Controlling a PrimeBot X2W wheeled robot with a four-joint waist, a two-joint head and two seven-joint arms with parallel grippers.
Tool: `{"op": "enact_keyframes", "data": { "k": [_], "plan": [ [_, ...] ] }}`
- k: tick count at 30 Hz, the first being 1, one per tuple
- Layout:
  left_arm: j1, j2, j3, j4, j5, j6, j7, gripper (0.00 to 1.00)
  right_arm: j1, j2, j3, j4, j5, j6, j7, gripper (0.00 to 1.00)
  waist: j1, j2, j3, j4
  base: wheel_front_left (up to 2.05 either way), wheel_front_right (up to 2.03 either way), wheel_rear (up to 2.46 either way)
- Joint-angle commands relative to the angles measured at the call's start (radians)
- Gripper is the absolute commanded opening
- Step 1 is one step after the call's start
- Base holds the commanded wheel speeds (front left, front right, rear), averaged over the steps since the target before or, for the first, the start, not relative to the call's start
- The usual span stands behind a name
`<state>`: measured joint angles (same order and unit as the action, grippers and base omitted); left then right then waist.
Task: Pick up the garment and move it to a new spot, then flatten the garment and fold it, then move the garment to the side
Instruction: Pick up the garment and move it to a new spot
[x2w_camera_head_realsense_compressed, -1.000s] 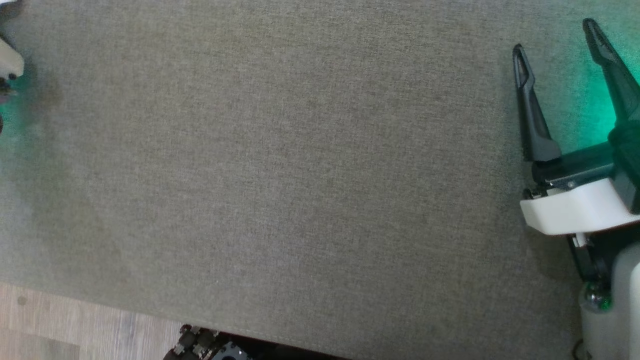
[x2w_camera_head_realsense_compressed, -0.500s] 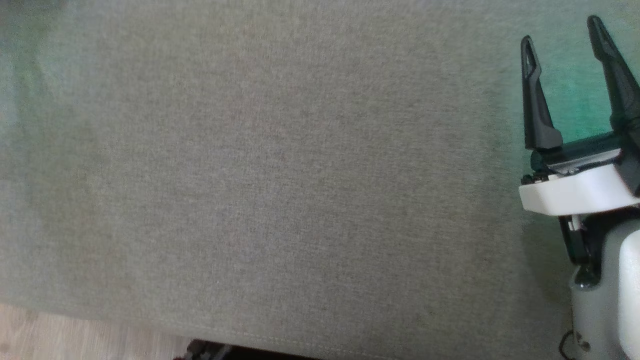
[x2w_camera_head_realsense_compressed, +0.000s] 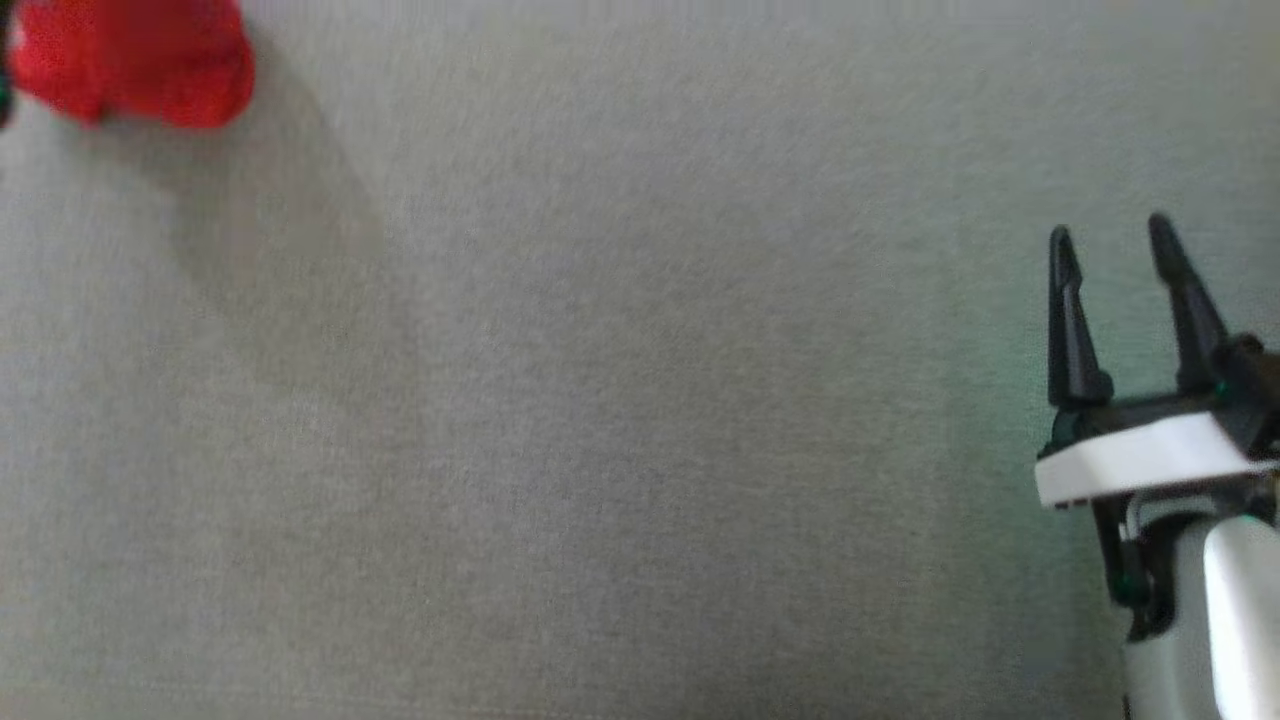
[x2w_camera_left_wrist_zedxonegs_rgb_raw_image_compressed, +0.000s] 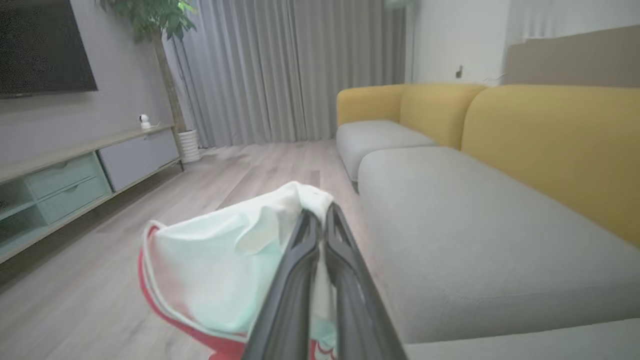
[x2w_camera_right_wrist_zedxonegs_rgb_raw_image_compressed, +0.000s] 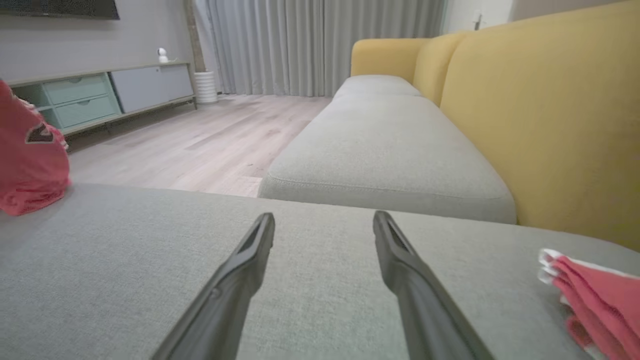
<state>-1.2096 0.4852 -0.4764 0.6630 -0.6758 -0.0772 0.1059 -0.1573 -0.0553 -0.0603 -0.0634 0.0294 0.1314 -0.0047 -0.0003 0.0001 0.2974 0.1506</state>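
Garment (x2w_camera_left_wrist_zedxonegs_rgb_raw_image_compressed: 210, 270) hangs bunched, pinched inside my left gripper (x2w_camera_left_wrist_zedxonegs_rgb_raw_image_compressed: 320, 217); right gripper (x2w_camera_head_realsense_compressed: 1110, 235) spread, well apart from it. I judge the one-point hold may slip, dropping it crumpled.

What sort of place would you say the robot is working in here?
Most likely a home living room: a yellow-backed sofa with grey seat cushions, a wall-mounted television above a low cabinet, and a potted plant beside floor-length curtains.
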Motion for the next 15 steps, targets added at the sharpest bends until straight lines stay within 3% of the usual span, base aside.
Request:
{"op": "enact_keyframes", "data": {
  "k": [1, 15],
  "plan": [
    [-0.074, 0.024, 0.012, -0.064, 0.011, 0.012, 0.009, 0.00, 0.006, 0.005, 0.022, -0.012, 0.020, -0.001, -0.019, 1.00, 0.0003, -0.0001, -0.101, -0.066, 0.00, 0.00, 0.00],
    [-0.131, -0.148, -0.040, -0.297, 0.002, 0.107, 0.071, 0.00, 0.018, 0.005, 0.053, 0.093, 0.099, -0.001, -0.093, 1.00, 0.0003, -0.0001, -0.160, -0.179, 0.00, 0.00, 0.00]
  ]
}}
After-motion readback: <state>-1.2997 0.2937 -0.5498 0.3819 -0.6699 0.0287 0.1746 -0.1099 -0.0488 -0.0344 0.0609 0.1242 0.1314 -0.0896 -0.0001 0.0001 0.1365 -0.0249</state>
